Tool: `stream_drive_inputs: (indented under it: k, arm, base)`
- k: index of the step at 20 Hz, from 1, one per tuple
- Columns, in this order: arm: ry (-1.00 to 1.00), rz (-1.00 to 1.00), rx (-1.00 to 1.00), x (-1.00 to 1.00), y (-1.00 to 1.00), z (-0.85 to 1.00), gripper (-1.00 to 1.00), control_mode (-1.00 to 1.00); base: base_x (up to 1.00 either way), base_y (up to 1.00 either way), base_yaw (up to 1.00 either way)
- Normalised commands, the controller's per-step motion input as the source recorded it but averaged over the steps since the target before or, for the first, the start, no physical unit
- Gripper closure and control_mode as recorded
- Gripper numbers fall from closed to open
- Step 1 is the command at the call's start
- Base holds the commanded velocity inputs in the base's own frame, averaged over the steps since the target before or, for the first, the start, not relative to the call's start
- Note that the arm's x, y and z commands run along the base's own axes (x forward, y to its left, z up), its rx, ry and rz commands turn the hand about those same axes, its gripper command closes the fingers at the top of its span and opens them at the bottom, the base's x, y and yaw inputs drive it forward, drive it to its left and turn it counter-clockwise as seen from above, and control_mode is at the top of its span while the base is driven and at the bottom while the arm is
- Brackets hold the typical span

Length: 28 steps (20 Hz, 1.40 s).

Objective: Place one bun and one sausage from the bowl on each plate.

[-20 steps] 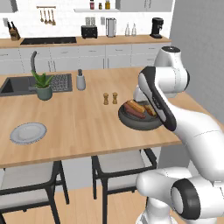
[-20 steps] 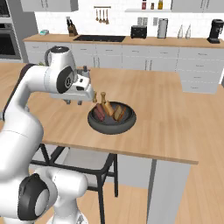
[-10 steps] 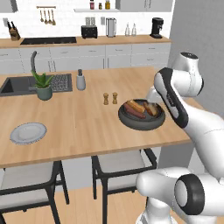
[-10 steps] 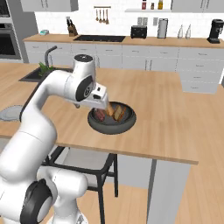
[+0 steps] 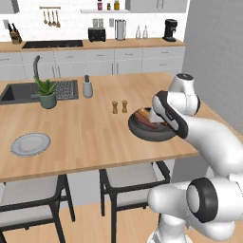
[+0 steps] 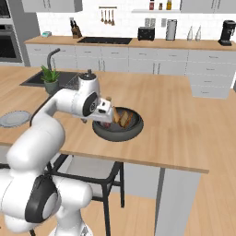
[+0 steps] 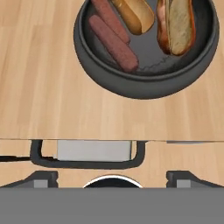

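Swung across since the earlier frame, the gripper [image 7: 112,177] now hangs by the near rim of the bowl [image 7: 105,76], fingers spread wide and holding nothing.
Nothing is plated yet, I judge: two sausages [image 7: 114,44] and two buns [image 7: 179,24] lie in the bowl just ahead of the fingertips, while one plate [image 5: 30,144] sits bare, well off to the hand's left. No readable writing or brand marks.

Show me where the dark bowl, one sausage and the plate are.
dark bowl [image 7: 109,81], hand view, on its thick near rim.
sausage [image 7: 113,43], hand view, on its middle.
plate [image 5: 30,144], left base view, on its flat centre.
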Motion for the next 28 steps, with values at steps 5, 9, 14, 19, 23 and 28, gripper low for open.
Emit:
stream_drive_inputs:
  k: [5,9,14,19,23,28]
  arm:
    - [0.01,0.1,0.0,0.53,0.0,-0.33,-1.0,-1.0]
    - [0.04,0.15,0.0,0.46,-0.04,-0.19,-1.0,-1.0]
    - [0.05,0.07,0.0,0.4,-0.02,-0.21,-1.0,-1.0]
    - [0.05,0.0,0.05,0.49,-0.03,-0.21,-1.0,-1.0]
    - [0.02,0.0,0.06,0.49,-0.14,-0.35,-1.0,-1.0]
    - [0.01,0.0,0.01,0.48,-0.02,-0.3,-1.0,-1.0]
  base:
    - [0.0,0.0,0.0]
    - [0.0,0.0,0.0]
    - [0.0,0.0,0.0]
    - [0.0,0.0,0.0]
    - [0.0,0.0,0.0]
    - [0.0,0.0,0.0]
